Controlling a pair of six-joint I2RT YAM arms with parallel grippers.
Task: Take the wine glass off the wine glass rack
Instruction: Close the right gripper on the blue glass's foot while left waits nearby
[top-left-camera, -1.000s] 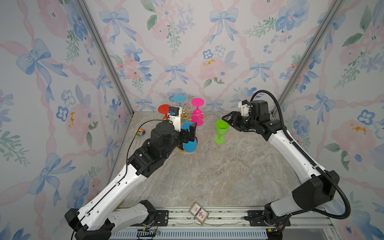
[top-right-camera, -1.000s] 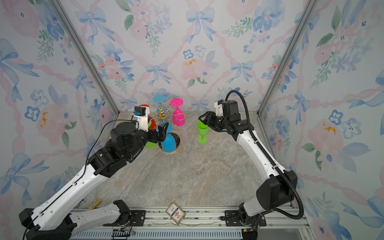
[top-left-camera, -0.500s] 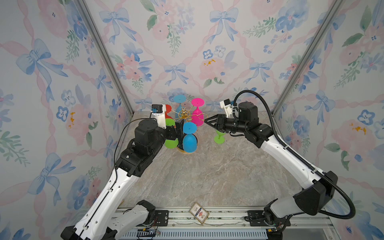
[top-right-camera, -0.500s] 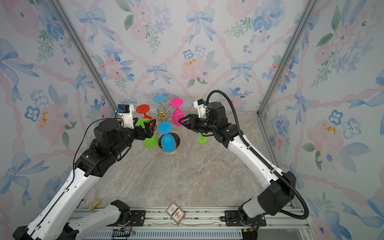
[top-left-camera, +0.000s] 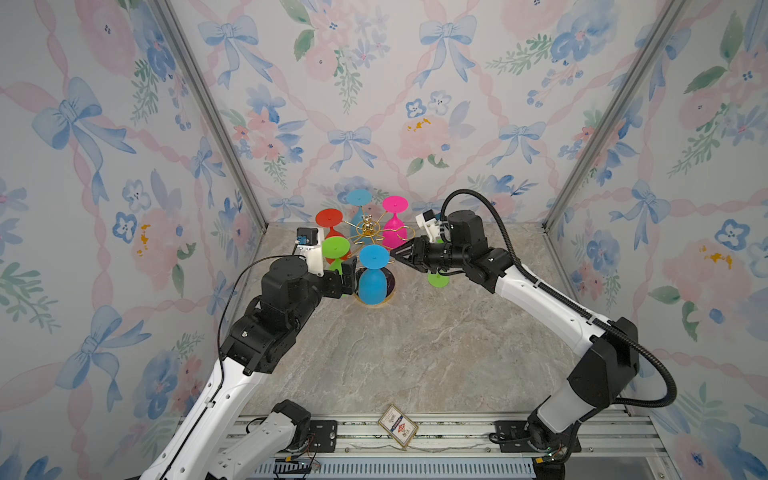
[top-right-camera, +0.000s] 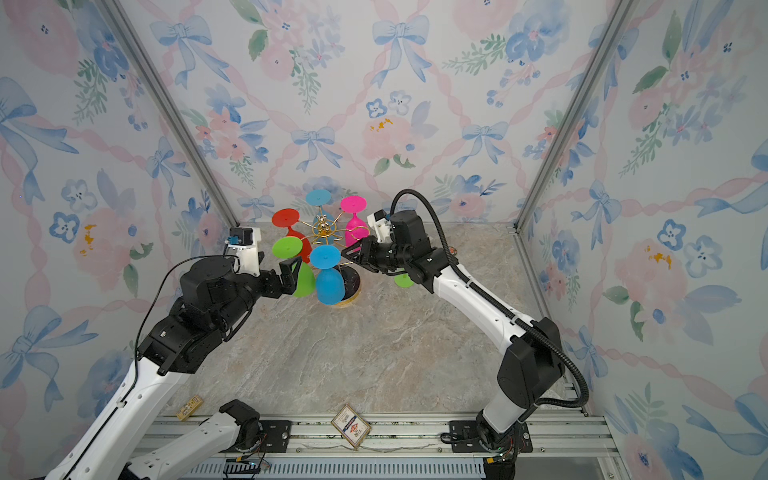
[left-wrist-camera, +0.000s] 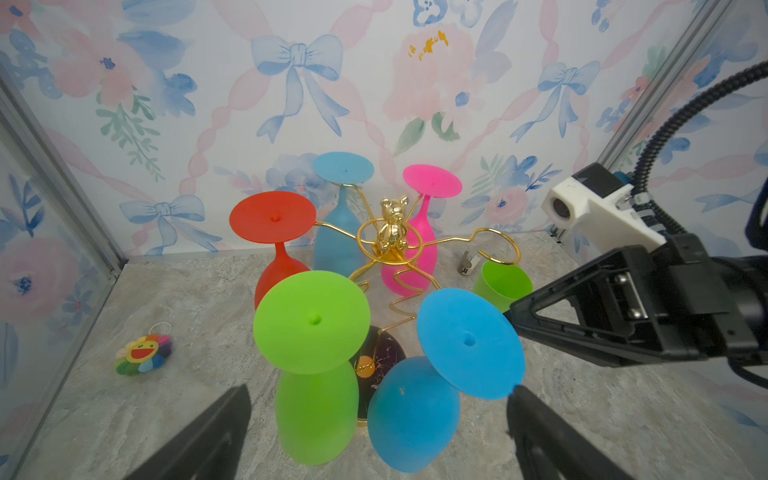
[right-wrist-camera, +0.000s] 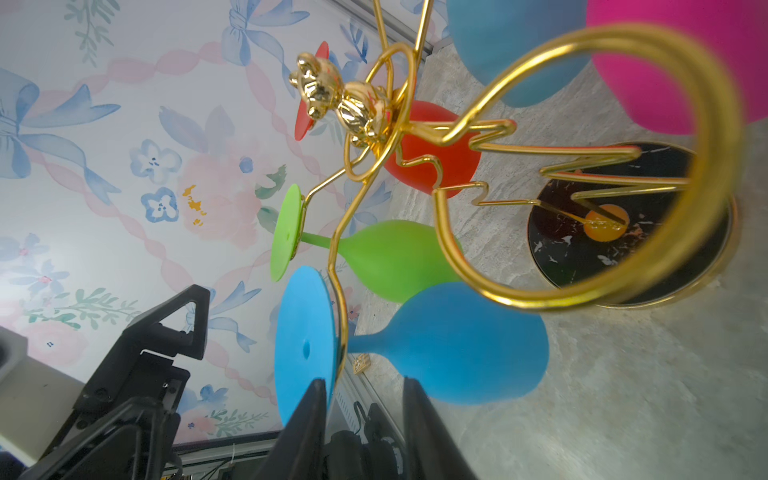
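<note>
Item: blue wine glass (top-left-camera: 374, 282), hung inverted at 6 o'clock on wine glass rack (top-left-camera: 367, 227). Judged light, matte, prob. soft plastic; stem below foot is advised for grip. Right end effector (top-left-camera: 395, 254) narrow, empty, at its 3 o'clock; left end effector (left-wrist-camera: 378, 392) wide.

Both top views: I look down from high at the front over the whole bench (top-left-camera: 415, 353), toward the back wall (top-left-camera: 374, 104). Left wrist view: close before the wine glass rack (left-wrist-camera: 388, 232), facing that wall. Right wrist view: rolled sideways, very close to a rack loop, facing left. All four share the rack.
</note>
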